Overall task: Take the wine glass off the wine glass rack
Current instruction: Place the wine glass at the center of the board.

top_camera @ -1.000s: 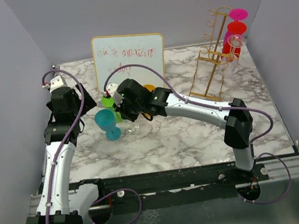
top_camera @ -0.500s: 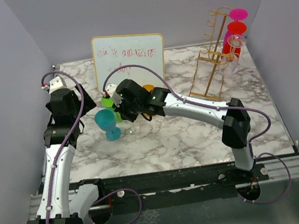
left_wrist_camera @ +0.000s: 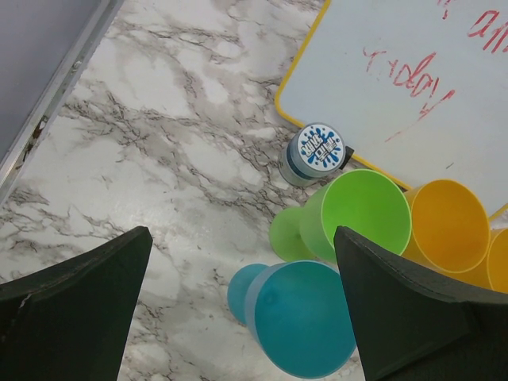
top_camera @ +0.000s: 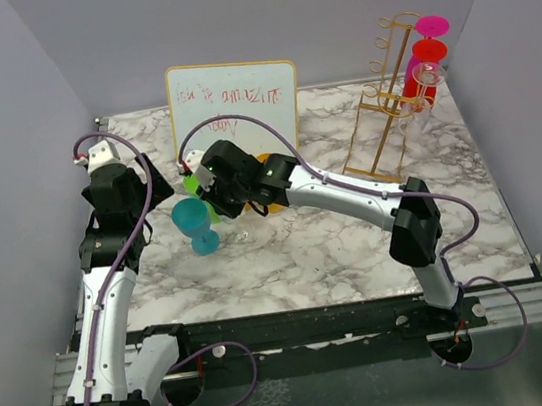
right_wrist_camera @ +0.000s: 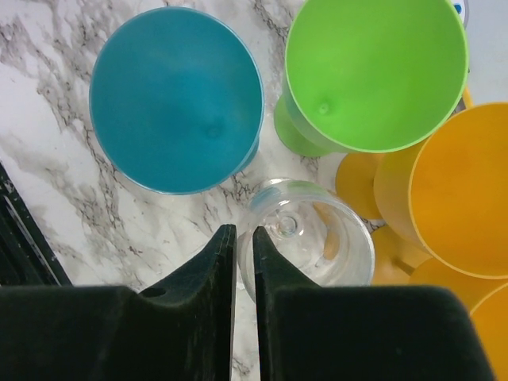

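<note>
Marble-look table (top_camera: 359,251), seemingly lilac walls (top_camera: 324,4).

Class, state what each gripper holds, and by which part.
Left fingers: open, nothing held. Right fingers stand almost closed astride the clear wine glass at its rim; whether they grip it cannot be told.

From above, the right arm (top_camera: 350,192) covers its own jaws and nearly all of the clear wine glass (right_wrist_camera: 317,238) just right of the teal glass (top_camera: 193,220). Behind the teal glass, only slivers of the green glass (top_camera: 194,185) and the orange glasses (top_camera: 268,158) show. In the right wrist view the fingers (right_wrist_camera: 198,317) hide the clear wine glass's near rim, so whether the jaws pinch it cannot be told, and the orange glasses run off the right edge. The whiteboard (top_camera: 234,102) beyond the teal glass bears red scrawl too small to read. Glasses on the wine glass rack (top_camera: 380,117) overlap too much to count
</note>
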Controlling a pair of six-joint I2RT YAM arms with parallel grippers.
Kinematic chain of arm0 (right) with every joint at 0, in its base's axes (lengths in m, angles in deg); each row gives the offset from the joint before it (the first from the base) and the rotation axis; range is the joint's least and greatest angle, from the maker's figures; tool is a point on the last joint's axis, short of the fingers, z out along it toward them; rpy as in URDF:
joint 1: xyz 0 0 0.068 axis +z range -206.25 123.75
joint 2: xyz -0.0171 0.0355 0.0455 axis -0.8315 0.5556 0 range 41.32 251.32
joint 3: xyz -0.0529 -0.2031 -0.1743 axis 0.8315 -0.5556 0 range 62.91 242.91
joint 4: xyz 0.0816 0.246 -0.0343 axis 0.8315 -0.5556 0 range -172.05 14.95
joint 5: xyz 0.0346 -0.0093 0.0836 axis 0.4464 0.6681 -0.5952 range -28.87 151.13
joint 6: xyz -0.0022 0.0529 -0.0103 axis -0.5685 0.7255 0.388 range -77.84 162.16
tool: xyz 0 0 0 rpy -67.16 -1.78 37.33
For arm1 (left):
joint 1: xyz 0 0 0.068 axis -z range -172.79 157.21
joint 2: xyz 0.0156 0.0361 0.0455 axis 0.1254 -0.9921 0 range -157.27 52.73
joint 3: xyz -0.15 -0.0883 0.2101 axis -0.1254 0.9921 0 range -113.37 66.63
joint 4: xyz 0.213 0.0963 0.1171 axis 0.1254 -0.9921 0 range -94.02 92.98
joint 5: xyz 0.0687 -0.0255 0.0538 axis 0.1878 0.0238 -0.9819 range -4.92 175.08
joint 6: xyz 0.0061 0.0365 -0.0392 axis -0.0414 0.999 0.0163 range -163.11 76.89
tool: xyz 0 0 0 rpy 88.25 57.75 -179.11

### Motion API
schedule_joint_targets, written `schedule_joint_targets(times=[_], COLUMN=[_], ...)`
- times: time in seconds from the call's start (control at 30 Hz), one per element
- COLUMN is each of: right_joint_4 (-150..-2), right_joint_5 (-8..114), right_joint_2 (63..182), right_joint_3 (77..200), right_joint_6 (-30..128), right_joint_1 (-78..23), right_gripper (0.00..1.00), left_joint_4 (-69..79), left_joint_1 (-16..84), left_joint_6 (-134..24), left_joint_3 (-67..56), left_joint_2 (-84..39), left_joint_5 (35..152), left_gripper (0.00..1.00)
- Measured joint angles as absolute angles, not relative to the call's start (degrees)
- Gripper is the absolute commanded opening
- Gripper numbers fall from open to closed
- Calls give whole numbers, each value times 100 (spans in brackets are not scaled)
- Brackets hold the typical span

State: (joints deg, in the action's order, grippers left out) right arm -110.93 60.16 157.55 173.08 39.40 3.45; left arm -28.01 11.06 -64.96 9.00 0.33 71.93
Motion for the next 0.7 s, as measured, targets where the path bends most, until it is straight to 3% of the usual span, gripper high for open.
schedule_joint_targets(times=[0.2, 0.27, 0.43, 0.7], right_joint_4=[-11318, -11336, -11338, -11351], right_joint_5=[5979, 5972, 5950, 5926], right_joint_2=[15879, 15879, 15877, 15801], right_joint_3=[17603, 17640, 17664, 17662], right_joint_6=[3931, 3931, 3935, 3977], right_joint_1=[345, 345, 345, 345], right_gripper=[24, 32, 39, 39], left_joint_4=[-2787, -2776, -2752, -2619], left_joint_1=[1106, 1106, 1106, 1106], left_joint_6=[-6496, -6496, -6496, -6430], left_joint_3=[913, 963, 1009, 1016], left_joint_2=[49, 103, 177, 282], left_joint_5=[7193, 7193, 7195, 7285], left_gripper=[99, 99, 99, 99])
